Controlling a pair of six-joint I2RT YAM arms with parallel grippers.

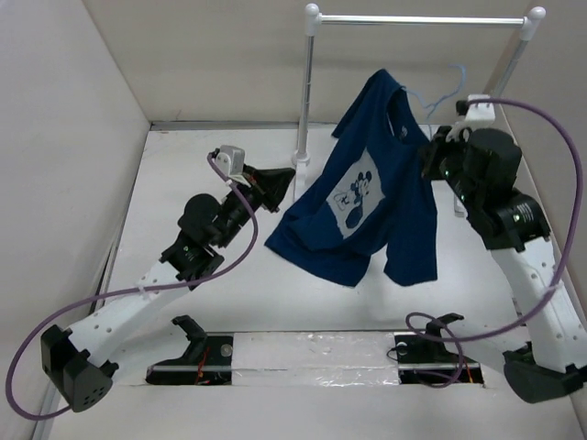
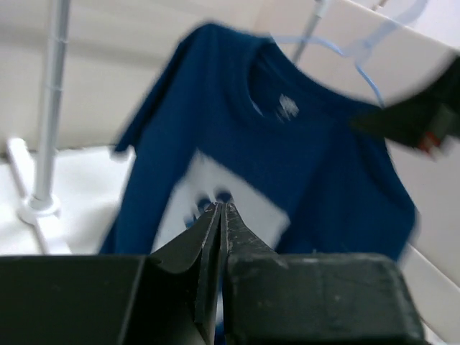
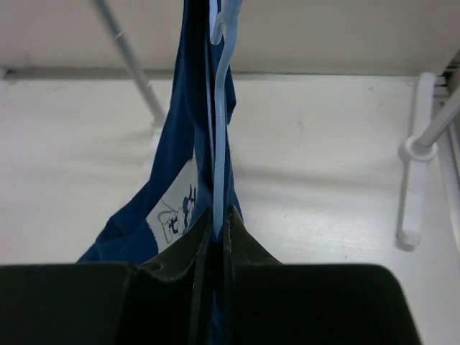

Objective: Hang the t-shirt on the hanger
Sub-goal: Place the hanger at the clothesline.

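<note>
Done: t-shirt (image 1: 371,211) drapes hanger (image 1: 456,81), hook clear of collar.
To do: I judge the 3 o'clock shoulder needs seating.
Right end effector (image 3: 217,213): mine, clamped on hanger.
Left end effector (image 2: 221,208): closed, empty.

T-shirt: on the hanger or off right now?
On, at least partly: the hanger runs inside the neck of the t-shirt, hook sticking out above. Whether both shoulders sit on it, cannot tell.

Open table (image 1: 303,307) before t-shirt (image 1: 376,202); rail post (image 1: 305,92) close behind.
</note>
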